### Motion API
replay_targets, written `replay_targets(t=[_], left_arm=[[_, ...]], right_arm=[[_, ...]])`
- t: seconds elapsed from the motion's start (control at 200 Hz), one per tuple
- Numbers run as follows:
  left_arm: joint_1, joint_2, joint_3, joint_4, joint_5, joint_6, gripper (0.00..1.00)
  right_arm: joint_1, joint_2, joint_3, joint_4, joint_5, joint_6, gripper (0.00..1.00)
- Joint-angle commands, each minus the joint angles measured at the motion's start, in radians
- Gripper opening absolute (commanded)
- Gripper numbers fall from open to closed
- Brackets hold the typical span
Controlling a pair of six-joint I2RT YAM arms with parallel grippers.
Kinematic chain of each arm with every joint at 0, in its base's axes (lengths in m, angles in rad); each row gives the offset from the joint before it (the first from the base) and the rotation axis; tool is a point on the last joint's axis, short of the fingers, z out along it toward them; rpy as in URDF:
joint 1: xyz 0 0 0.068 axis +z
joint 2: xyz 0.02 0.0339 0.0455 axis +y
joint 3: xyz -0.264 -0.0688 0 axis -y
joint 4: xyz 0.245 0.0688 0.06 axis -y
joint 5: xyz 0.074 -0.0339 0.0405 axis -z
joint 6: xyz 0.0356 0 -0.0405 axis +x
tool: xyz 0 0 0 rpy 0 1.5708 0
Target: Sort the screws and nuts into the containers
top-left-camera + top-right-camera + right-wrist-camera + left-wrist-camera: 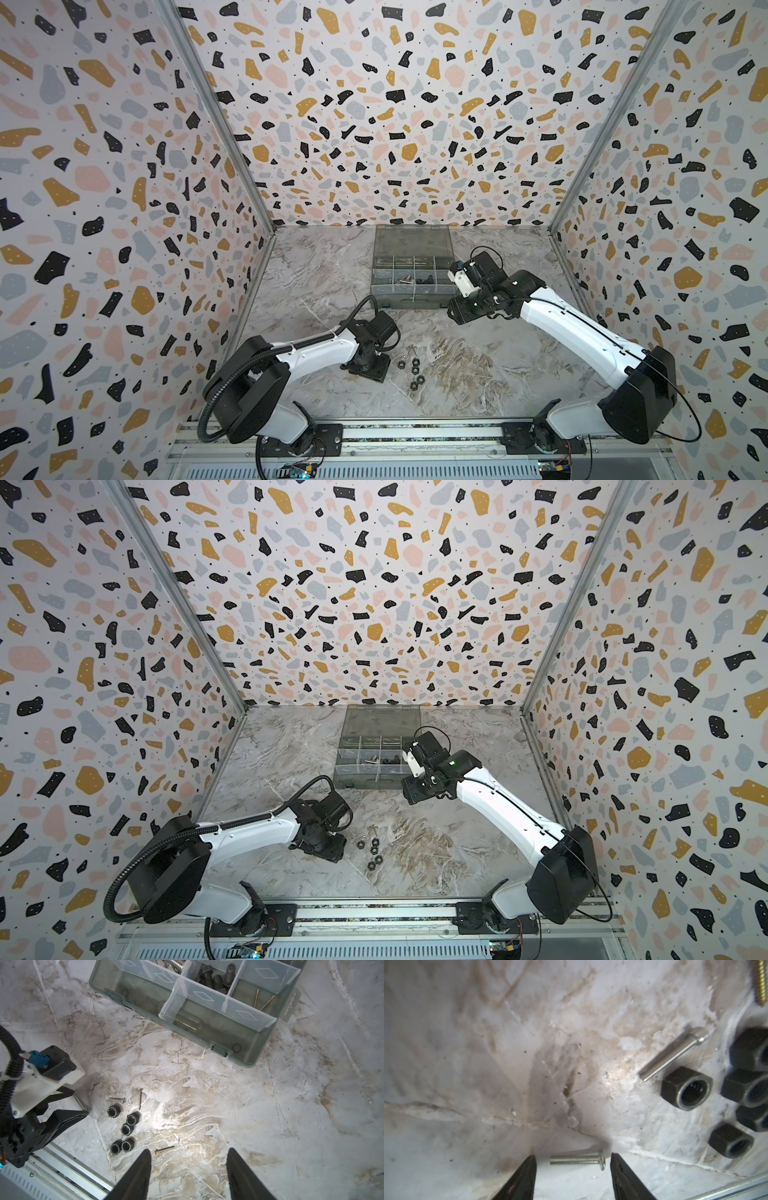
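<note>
Left wrist view gives what both top views hide behind the arm: a short silver screw [577, 1161] lying on the tabletop [467, 1064] between the fingertips of the left gripper [573, 1157]. The gripper is part open, with a gap on either side of the screw, gripping nothing. Nearby lie a longer silver screw [675, 1053] and black nuts [687, 1088]. The right wrist view shows 5 nuts, 2 loose brass screws [139, 1098], and 2 more in a compartment [243, 993] of the organiser box [207, 1020]. The right gripper [189, 1152] hovers part open and empty above the tabletop.
</note>
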Motion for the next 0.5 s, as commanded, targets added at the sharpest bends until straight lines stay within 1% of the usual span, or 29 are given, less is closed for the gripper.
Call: replay_targets(t=[0.0,0.32,0.496], left_arm=[[-0.008,0.028,-0.008,0.034,0.024,0.011,0.58],[-0.011,0.059,-0.002,0.047,0.036,0.009,0.47],[-0.011,0.064,0.007,0.039,0.032,0.010,0.44]], right_arm=[[0.002,-0.028,0.029,-0.035,0.018,0.011,0.60],[0.001,-0.022,0.026,-0.036,0.021,0.007,0.60],[0.002,-0.023,0.017,-0.032,0.021,0.003,0.60]])
